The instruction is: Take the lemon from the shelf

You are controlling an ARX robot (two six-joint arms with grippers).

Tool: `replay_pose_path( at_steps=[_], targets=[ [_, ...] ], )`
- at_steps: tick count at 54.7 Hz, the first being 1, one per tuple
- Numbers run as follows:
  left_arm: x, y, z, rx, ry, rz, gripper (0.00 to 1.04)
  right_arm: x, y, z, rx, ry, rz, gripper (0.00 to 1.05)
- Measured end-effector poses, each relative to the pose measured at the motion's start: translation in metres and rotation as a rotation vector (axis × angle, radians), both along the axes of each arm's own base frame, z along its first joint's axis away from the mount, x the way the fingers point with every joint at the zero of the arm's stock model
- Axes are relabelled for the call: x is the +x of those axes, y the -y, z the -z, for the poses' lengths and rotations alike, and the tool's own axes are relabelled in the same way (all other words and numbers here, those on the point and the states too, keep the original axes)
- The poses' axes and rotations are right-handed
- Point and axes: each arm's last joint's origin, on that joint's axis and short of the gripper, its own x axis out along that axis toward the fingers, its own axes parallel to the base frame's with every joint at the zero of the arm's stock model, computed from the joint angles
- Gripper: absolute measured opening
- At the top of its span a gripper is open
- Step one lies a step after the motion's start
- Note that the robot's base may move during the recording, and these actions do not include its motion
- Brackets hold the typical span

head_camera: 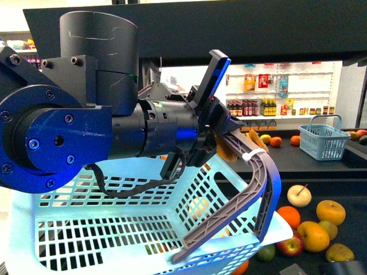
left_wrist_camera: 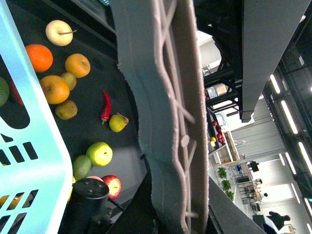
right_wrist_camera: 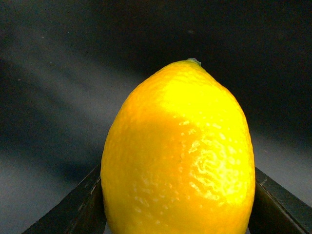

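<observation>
Gripping lemon (right_wrist_camera: 178,156) R, basket handle (head_camera: 265,177) L.

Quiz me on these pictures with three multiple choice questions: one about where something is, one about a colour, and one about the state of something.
1. Where does the red chilli lie?
A) on the floor
B) on the black shelf tray
C) on the white wall shelves

2. What colour is the basket whose handle the left gripper holds?
A) red
B) light blue
C) black

3. What state is the lemon in?
A) cut in half
B) peeled
C) whole, between the right fingers

Answers:
1 B: the left wrist view shows the chilli on the bare tray, beside a small yellow fruit.
2 B: the front view shows light blue slatted walls under a greyish handle.
3 C: the right wrist view shows unbroken peel, with a dark finger at each side.
</observation>
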Motion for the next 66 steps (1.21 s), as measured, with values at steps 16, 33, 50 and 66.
replay_pose_path(
  at_steps=[16, 33, 50, 66],
  targets=[
    [0.000, 0.000, 0.000, 0.000, 0.000, 0.000, 0.11, -0.040, 0.051, -0.072, 0.029, 0.090, 0.086, 0.66],
    [0.000, 0.000, 0.000, 0.000, 0.000, 0.000, 0.11, -0.044, 0.076, -0.178, 0.196, 0.280, 0.180, 0.66],
    [0.000, 0.000, 0.000, 0.000, 0.000, -0.001, 0.11, -0.021, 0.035, -0.249, 0.463, 0.347, 0.162, 0.66],
    [0.000, 0.000, 0.000, 0.000, 0.000, 0.000, 0.11, -0.015, -0.023, -0.261, 0.637, 0.275, 0.118, 0.66]
  ],
)
